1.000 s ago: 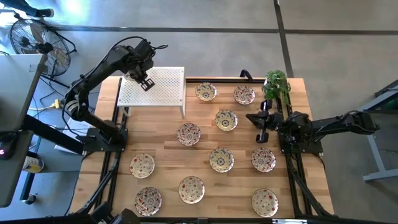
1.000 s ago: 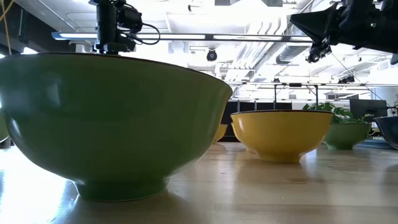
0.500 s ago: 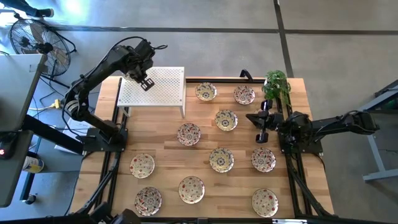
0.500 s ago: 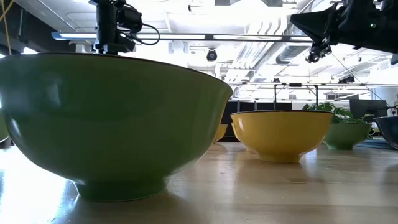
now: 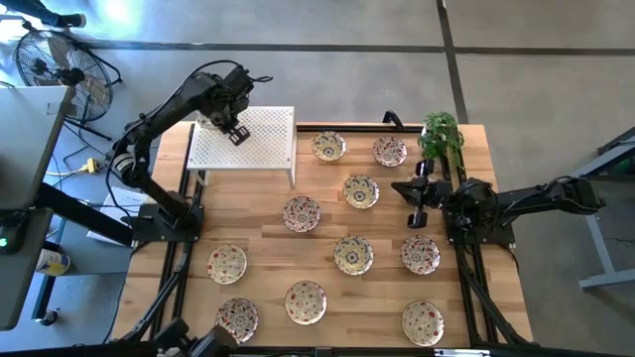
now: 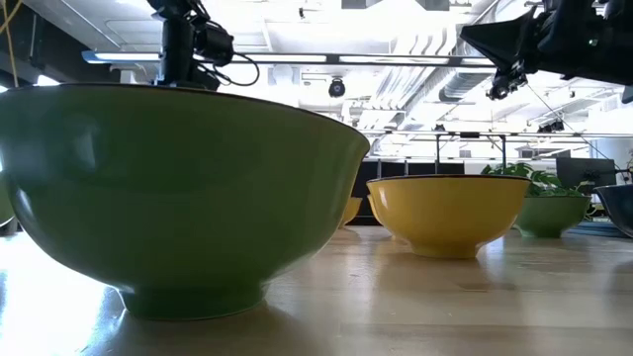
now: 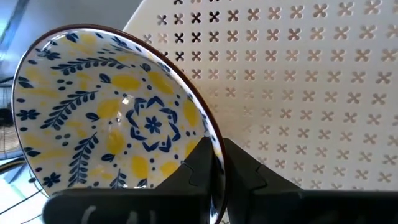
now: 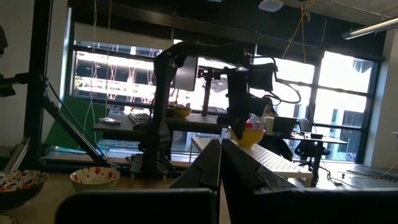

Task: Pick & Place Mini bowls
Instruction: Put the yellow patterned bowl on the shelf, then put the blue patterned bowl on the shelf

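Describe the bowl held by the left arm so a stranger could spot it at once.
Find the white perforated rack at the table's far left corner. Above it, the left end effector pinches a bowl by its rim. Its inside shows blue and yellow leaves, unlike the red-flowered bowls on the wood.

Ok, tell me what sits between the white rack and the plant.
High view: a mini bowl near the rack, and a second bowl near the plant.

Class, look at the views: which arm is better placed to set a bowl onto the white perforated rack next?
Left: its hand grips a yellow-and-blue bowl by the rim over the rack. The right hand hangs shut and empty, far off.
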